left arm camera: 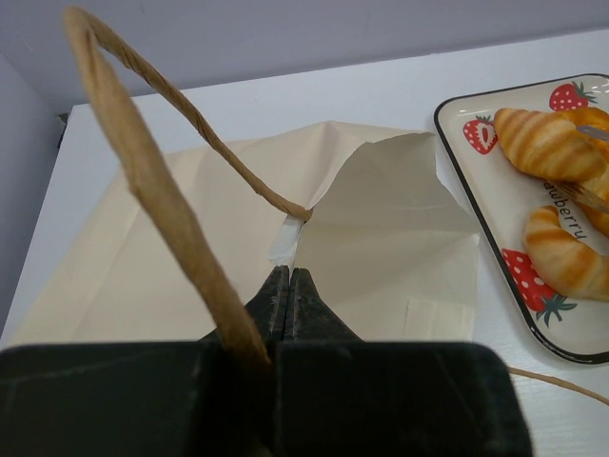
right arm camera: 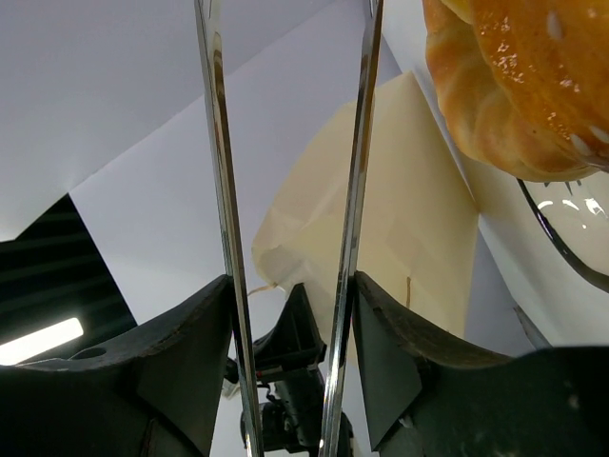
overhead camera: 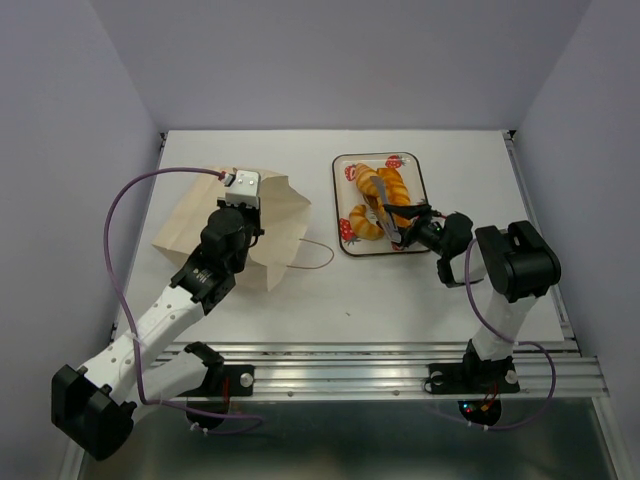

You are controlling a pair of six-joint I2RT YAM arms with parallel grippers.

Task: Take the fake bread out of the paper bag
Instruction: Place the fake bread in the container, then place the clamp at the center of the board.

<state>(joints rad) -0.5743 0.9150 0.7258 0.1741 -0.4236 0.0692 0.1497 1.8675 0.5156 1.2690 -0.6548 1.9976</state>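
Observation:
The paper bag (overhead camera: 205,232) stands on the table at the left, its mouth facing up. My left gripper (overhead camera: 243,200) is over it and shut on the bag; in the left wrist view the jaws (left arm camera: 288,276) are closed at the bag's rim (left arm camera: 381,219), and a cord handle (left arm camera: 143,162) loops past them. The fake bread lies on the strawberry-print tray (overhead camera: 338,200): a long loaf (overhead camera: 396,190) and two croissants (overhead camera: 368,180) (overhead camera: 364,226). My right gripper (overhead camera: 412,222) is half open around metal tongs (overhead camera: 388,222) that reach over the tray. Several pastries show beside the tong blades (right arm camera: 352,190).
A loose cord handle (overhead camera: 318,252) lies on the table between the bag and the tray. Grey walls close in the table at the left, right and back. A metal rail (overhead camera: 400,365) runs along the near edge.

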